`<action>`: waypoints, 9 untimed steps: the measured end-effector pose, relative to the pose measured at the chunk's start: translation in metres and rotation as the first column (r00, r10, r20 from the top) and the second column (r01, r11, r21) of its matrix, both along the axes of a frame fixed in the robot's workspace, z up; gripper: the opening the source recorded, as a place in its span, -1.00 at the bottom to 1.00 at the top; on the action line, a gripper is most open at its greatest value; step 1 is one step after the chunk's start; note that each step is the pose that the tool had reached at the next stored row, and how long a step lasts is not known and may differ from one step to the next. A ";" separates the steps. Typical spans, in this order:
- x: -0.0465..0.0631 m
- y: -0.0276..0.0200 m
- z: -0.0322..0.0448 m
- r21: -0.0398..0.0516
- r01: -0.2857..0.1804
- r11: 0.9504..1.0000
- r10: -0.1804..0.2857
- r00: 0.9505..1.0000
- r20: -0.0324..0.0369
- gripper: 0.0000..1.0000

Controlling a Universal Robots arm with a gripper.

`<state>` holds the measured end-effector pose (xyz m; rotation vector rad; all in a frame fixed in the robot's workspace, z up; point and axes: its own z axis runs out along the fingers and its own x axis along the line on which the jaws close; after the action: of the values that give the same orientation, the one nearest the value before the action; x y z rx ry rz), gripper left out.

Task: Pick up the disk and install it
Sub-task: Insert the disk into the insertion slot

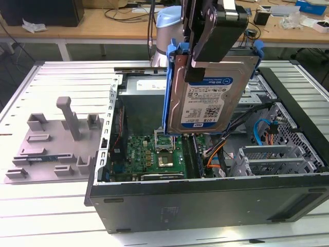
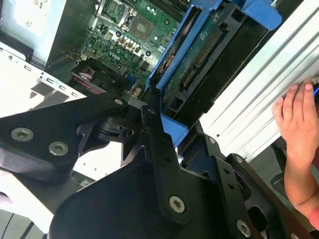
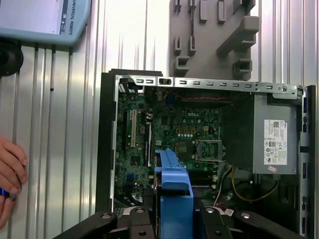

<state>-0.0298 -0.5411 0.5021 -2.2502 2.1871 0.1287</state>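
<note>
A black two-fingered gripper [image 1: 213, 54] is clamped on the disk [image 1: 211, 98], a flat silver hard drive with a white-and-blue label in a blue plastic carrier. It holds the disk upright over the green motherboard [image 1: 154, 149] of an open black desktop computer case [image 1: 205, 198]. The pickup is done, the installation is not: the disk appears clear of any bay. A grey moulded fixture plate [image 1: 51, 144] lies at the exterior view's left. A person's hand [image 2: 296, 119] rests on the table nearby.

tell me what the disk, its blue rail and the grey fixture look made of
The disk: likely metal, dull silver casing under a paper label. Its carrier rail: probably plastic, glossy blue, moulded tabs. The grey fixture: seemingly plastic, matte, blocky moulded or printed shapes.
</note>
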 end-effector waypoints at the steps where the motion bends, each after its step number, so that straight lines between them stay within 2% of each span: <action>1: 0.002 -0.0007 0.0000 0.001 0.000 1.000 0.000 1.000 0.000 -0.26; 7: 0.020 -0.0059 -0.0001 0.001 0.000 1.000 0.000 1.000 0.000 -0.26; 9: 0.029 -0.0073 -0.0005 0.001 0.000 1.000 0.000 1.000 0.000 -0.26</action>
<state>-0.0003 -0.5484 0.5016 -2.2500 2.1867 0.1294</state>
